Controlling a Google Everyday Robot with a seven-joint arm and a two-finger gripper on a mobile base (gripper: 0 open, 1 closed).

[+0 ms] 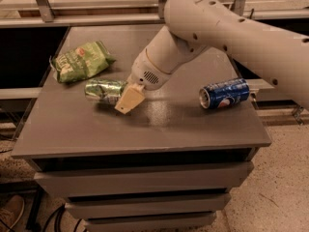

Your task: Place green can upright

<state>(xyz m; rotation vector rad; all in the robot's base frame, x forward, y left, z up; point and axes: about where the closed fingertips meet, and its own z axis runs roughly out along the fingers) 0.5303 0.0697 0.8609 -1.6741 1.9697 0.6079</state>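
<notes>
**One can on its side, jaws at its end**

The jaws of the robot's cream-tipped gripper (127, 99) sit low over the left-centre of the surface, against the right-hand end of the small shiny green aluminium drink can (103, 90). Only one cream wedge shows, in front of the can, so I cannot tell whether the jaws are clenched on it or merely set against it. The can lies on its side with its long axis running left to right. It is at or just above the flat dark grey cabinet top (159, 124) that serves as the surface, and it is not yet upright. Meeting the can at its end rather than its middle looks purposeful. A hold there would let the wrist tip it through a quarter turn onto its base.

From the jaws, the thick white robot arm (231, 33) slants up and to the right, which keeps its bulk away from the neighbouring things. A crumpled flat green snack bag (81, 61) lies near the can's left end, up and to the left, and seems not to touch it. A blue aluminium drink can with a red-white logo (224, 93) lies on its side well apart, towards the right edge.

A smooth round can held near one end could slip or roll, so the tipping calls for a firm hold and a slow turn.
</notes>
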